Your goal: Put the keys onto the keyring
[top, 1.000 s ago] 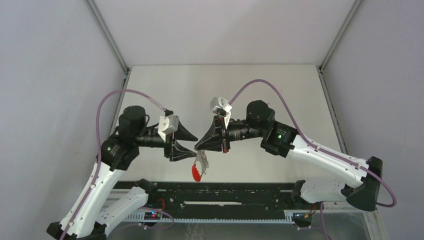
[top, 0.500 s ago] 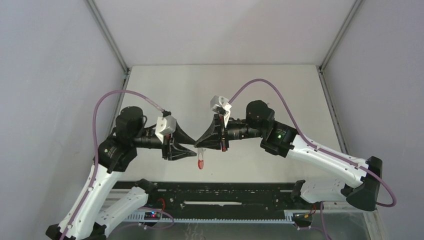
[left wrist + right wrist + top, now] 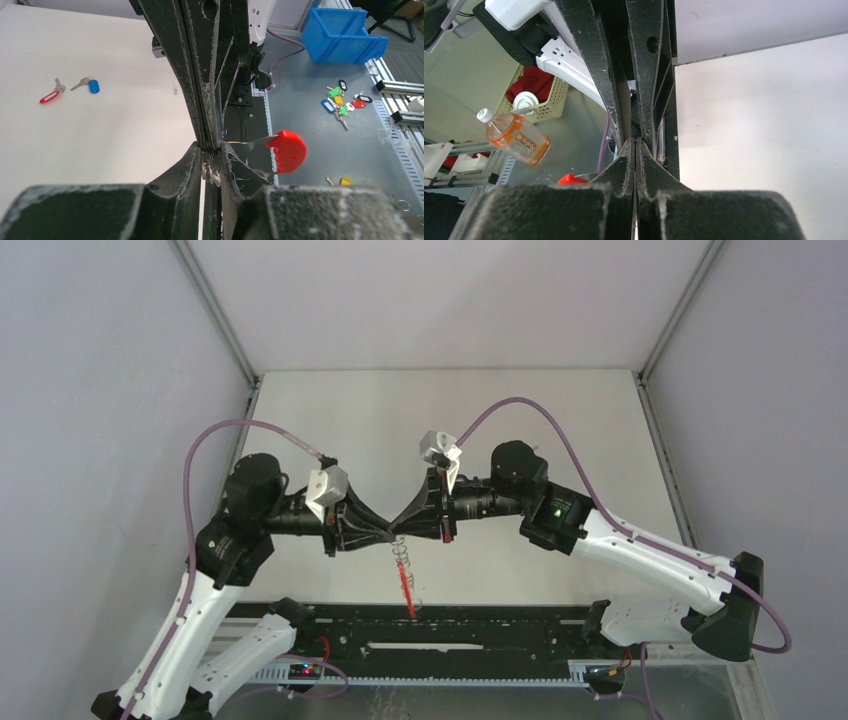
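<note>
Above white table [image 3: 560, 410], left gripper [image 3: 388, 535] narrowed onto hanging keyring [image 3: 404, 575].

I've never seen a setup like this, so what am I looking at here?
Two robot arms are bolted to a table, each ending in a two-finger gripper. One picture looks down from above; two come from wrist cameras. The arms meet tip to tip in midair. The right gripper is shut on the keyring, its red band hanging below. The left gripper sits close around its rings; whether it grips is unclear. Two keys, red-tagged and blue-tagged, lie on the table.
</note>
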Motion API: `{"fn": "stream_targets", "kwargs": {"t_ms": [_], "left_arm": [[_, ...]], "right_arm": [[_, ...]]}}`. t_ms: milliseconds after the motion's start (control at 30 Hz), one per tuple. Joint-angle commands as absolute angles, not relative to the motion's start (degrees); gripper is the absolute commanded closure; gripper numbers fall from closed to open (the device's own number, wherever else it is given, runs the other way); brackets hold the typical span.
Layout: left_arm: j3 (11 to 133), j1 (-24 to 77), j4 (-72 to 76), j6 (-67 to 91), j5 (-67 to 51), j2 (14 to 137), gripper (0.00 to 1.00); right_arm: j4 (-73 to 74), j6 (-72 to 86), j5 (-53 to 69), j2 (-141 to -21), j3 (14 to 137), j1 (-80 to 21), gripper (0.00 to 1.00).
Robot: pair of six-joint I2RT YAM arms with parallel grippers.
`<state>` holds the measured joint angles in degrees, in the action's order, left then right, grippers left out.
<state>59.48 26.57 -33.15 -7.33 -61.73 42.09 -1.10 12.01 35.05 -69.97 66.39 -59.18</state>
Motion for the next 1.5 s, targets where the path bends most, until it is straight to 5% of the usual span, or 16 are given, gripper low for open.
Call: {"fn": "stream_targets", "kwargs": {"t_ms": [0, 133, 667, 1100, 1467], "left_arm": [[58.09, 26.98, -32.46, -5.61, -62.71, 41.27, 0.76], [57.98, 26.98, -33.16, -5.36, -62.8, 40.97, 0.62], [57.12, 26.98, -35.57, -7.23, -61.35, 40.14, 0.56], [56.41, 26.98, -28.99, -2.49, -61.74, 40.33, 0.7], [56.47, 26.98, -28.18, -1.57, -62.01, 40.29, 0.98]], "right_arm": [[-4.53, 13.36, 34.98, -69.27, 68.82, -59.68, 1.0], [-4.23, 13.36, 35.06, -69.07, 68.82, -59.68, 1.0], [-4.28, 13.89, 35.66, -68.77, 68.82, -59.75, 1.0], [-6.02, 15.06, 36.83, -69.68, 68.89, -59.94, 1.0], [-7.77, 16.98, 41.34, -70.9, 68.88, -59.94, 1.0]]}}
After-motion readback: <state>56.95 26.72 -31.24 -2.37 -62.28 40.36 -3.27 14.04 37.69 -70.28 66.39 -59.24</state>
